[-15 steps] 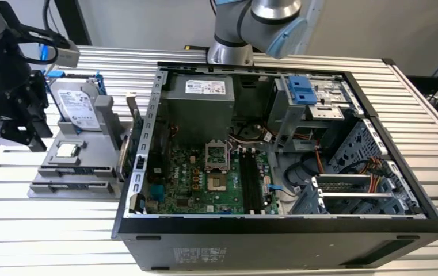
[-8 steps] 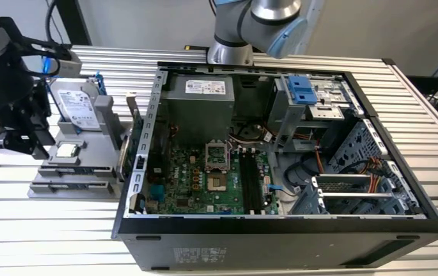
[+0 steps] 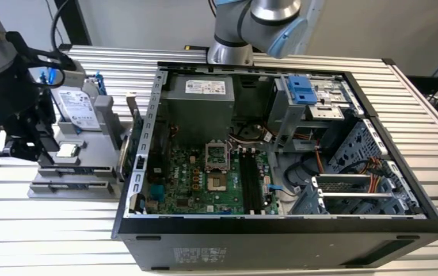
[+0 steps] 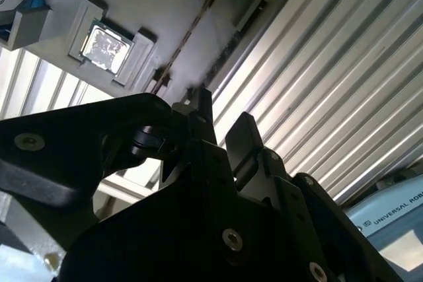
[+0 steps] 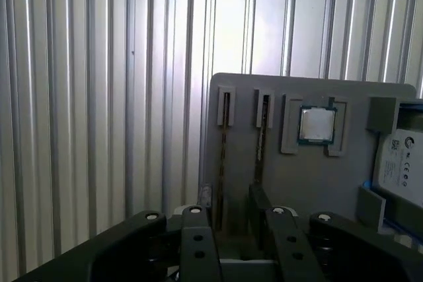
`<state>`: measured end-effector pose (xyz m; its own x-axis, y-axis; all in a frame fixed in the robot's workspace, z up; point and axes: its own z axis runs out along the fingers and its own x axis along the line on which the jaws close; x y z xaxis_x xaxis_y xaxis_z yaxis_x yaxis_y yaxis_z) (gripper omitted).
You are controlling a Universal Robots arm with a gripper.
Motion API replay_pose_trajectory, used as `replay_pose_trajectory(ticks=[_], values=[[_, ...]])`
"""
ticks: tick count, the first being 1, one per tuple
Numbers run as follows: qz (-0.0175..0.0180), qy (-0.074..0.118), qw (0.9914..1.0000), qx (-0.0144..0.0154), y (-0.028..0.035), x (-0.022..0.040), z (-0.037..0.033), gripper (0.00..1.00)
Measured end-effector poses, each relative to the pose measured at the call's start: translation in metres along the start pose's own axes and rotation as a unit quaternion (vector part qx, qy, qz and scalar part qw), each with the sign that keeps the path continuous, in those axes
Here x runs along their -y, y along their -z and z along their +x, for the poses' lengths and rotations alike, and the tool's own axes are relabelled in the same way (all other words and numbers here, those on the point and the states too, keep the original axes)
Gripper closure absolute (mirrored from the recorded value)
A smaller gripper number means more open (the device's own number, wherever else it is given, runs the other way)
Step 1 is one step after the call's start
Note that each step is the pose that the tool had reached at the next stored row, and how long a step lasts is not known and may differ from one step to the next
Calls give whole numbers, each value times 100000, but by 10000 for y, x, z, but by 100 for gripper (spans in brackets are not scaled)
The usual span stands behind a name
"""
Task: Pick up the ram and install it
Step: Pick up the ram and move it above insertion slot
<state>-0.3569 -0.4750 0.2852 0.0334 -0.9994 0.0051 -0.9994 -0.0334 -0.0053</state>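
Note:
Two thin dark ram sticks stand on edge in the slots of a grey holder (image 5: pixel 344 183). In the first wrist view one ram (image 5: pixel 222 156) runs down between my fingers, and the other ram (image 5: pixel 262 143) passes behind one finger (image 5: pixel 262 206). My gripper (image 5: pixel 229 199) is open, still above the first stick. In the second wrist view the same ram (image 4: pixel 188 34) shows as a dark line ahead of the gripper (image 4: pixel 221 120). In the exterior view the gripper (image 3: pixel 21 150) hangs over the holder (image 3: pixel 73 172) at the exterior view's left.
The holder also carries a square silver CPU (image 5: pixel 316 123) and a hard drive (image 5: pixel 403 163). An open computer case (image 3: pixel 280 230) lies on the slatted table (image 3: pixel 42 230), with black memory slots (image 3: pixel 250 184) on its green motherboard. Another arm's base (image 3: pixel 234 40) stands behind the case.

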Motion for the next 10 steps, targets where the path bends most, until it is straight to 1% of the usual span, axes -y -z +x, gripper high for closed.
replay_pose_trajectory(ticks=[10], values=[[4, -2, 100000, -47, -182, 18, -6, 0]])
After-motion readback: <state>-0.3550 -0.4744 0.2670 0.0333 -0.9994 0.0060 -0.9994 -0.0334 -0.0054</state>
